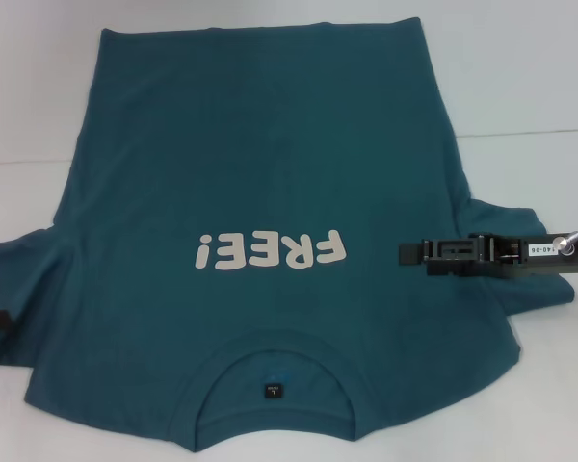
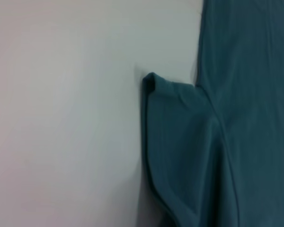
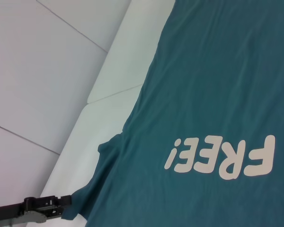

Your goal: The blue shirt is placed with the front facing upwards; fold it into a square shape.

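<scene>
White table bears the blue shirt — right gripper over its body, finger gap unclear.

A white table is recorded as the work surface, plain and matte. A thin seam is noted across its far part, running from left to right; it is seen again in the right wrist view. The same white surface is observed in the left wrist view, unmarked. Beyond the table's left edge a pale grey panelled surface is visible, divided by thin dark joint lines. Whether it is floor or wall cannot be determined.
</scene>
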You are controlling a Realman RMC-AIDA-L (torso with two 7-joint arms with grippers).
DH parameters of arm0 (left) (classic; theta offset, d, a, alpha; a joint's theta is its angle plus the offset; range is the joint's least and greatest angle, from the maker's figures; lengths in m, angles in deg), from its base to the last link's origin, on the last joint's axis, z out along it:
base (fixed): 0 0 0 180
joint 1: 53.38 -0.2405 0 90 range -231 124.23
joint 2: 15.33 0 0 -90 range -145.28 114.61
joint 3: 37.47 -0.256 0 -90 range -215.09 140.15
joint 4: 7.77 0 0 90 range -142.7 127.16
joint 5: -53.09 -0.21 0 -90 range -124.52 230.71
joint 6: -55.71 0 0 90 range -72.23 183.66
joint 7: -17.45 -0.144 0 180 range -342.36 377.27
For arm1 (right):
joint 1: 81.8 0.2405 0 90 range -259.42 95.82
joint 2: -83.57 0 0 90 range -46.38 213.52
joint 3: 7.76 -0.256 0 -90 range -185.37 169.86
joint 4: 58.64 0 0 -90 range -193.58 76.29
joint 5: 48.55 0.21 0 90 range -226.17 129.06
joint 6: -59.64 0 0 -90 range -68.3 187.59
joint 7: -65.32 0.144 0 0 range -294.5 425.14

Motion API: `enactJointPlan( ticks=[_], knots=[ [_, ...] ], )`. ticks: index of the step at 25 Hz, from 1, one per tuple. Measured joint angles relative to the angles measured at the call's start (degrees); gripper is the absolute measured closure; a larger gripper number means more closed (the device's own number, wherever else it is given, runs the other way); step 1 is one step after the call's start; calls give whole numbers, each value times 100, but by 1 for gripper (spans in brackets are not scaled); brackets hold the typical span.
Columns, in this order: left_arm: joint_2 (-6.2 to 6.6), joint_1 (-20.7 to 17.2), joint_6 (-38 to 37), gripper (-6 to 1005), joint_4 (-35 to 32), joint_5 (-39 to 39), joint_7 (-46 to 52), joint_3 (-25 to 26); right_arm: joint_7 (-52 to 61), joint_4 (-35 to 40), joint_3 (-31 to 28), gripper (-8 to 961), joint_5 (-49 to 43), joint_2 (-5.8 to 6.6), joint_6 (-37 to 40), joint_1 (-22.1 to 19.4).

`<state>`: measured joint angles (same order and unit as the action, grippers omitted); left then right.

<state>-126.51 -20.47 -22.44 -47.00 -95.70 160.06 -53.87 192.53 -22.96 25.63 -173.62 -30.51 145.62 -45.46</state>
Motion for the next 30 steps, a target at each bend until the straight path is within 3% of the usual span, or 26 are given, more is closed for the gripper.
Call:
enactJointPlan(
  ticks=[20,30],
  knots=[
    [16,23,64,949,20,-7,-49,-143,10,-6,-25,42,0,0,-3,-4],
    [139,61,-5,951,129,136,-322,414,27,-9,-25,42,0,0,-3,-4]
  ],
)
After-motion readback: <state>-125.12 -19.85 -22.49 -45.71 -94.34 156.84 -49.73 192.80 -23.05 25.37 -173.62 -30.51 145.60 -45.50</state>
